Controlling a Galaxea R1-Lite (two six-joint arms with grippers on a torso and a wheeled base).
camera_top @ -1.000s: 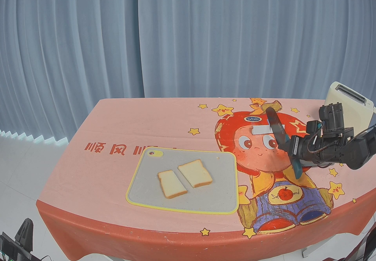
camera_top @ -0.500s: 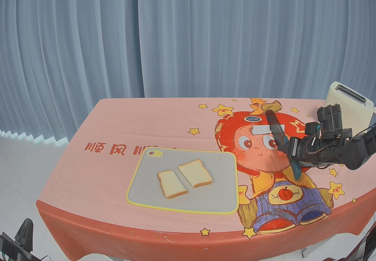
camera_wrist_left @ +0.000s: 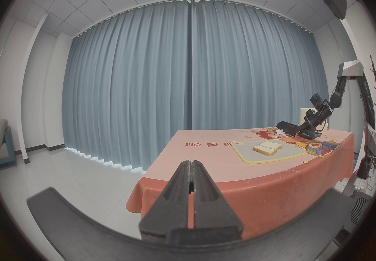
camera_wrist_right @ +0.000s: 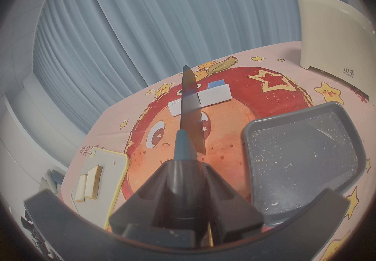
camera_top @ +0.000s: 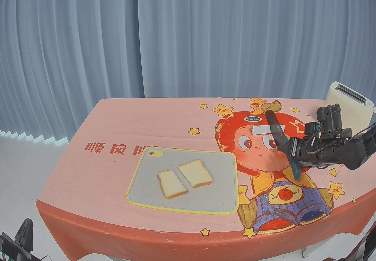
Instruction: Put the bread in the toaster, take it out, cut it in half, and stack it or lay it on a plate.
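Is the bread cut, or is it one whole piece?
Cut. The left bread half and the right bread half lie flat as two separate pieces, side by side on the cutting board.

Right gripper (camera_top: pixel 290 149) slanted down, tight on a knife (camera_top: pixel 276 128); left gripper (camera_wrist_left: pixel 191 181) down low, closed up.

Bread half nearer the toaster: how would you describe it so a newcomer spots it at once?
On the pink table, a grey cutting board with a yellow rim lies left of the printed cartoon child. Two pale bread halves rest on it, slightly apart. The wanted half is the wider piece toward the toaster and farther back; its neighbour sits nearer the front edge.
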